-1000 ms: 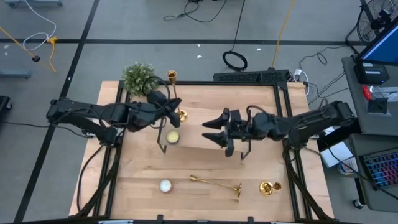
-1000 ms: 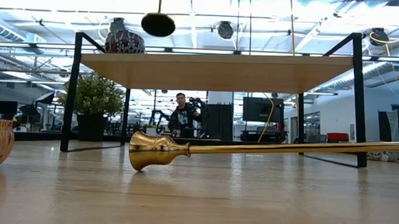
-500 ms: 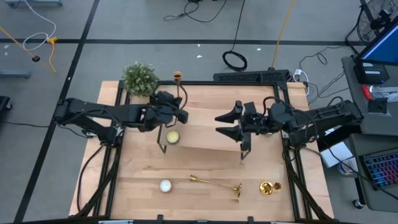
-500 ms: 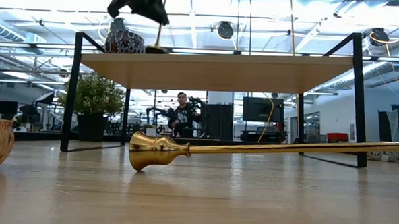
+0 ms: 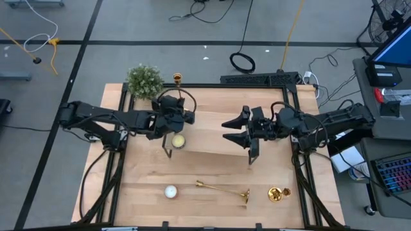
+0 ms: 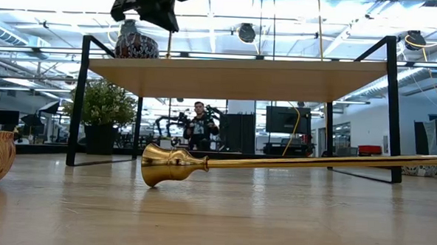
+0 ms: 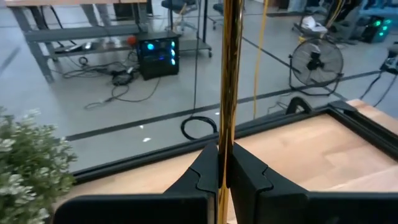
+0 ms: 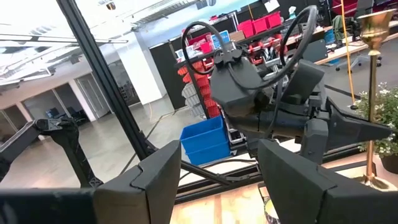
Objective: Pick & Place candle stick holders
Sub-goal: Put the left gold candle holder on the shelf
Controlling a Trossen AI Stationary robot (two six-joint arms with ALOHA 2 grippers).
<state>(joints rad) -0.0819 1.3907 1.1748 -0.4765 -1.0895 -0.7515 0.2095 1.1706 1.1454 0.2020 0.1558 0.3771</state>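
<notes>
Left gripper (image 7: pixel 222 177) clamps gold candlestick (image 7: pixel 231 74) upright on shelf (image 5: pixel 212 138), 11 o'clock. Right gripper (image 5: pixel 236 130) gapes, empty, centre. Another candlestick (image 5: pixel 221 188) lies at 6 o'clock, unplaced.

High view looks straight down; low view level across table (image 6: pixel 222 219); wrists forward.

Open-plan robotics lab, polished grey floor (image 5: pixel 160 32) strewn with cables, floor fan (image 7: pixel 317 62), red storage bins (image 8: pixel 264 25), computer monitor (image 5: pixel 392 48), person (image 6: pixel 198 125) at distant workstation
</notes>
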